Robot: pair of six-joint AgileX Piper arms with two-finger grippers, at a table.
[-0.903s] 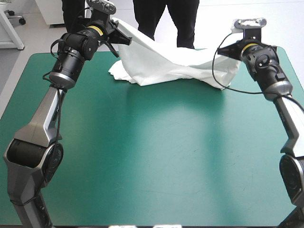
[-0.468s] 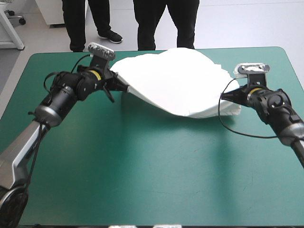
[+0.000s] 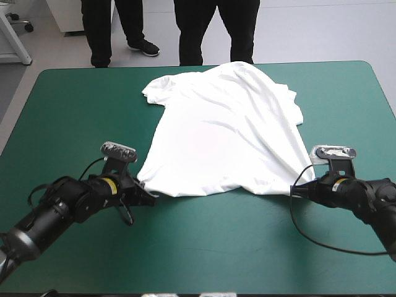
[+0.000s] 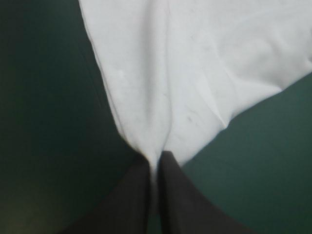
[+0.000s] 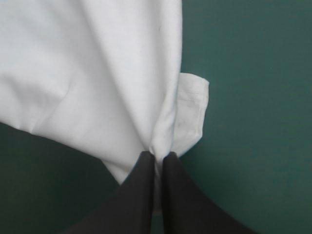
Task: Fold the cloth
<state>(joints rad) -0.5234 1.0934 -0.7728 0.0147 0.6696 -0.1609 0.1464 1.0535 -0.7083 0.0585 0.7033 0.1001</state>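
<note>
1. The T-shirt (image 3: 223, 130) is seen spread out and largely flat on the teal-green table (image 3: 204, 247), lying across its far middle part. Shallow wrinkles run through the cloth.
2. A bunched sleeve is seen at the T-shirt's far left corner and another at its far right, both toward the table's far edge.
3. The T-shirt's hem is turned toward the robot, and its two near corners are drawn out into points.
4. The left gripper (image 3: 147, 195) is held low over the cover at the T-shirt's near left corner. Its black fingers (image 4: 131, 195) are clenched all but together on that corner, with a thin strip of white cloth pinched between them.
5. The right gripper (image 3: 296, 190) is held at the T-shirt's near right corner, and its black fingers (image 5: 141, 195) are likewise clenched on the cloth. A small flap of hem is seen turned out just beside the pinched spot.
6. From each pinched corner the T-shirt fans out ahead of the gripper, with bare teal-green cover on both sides of it.
</note>
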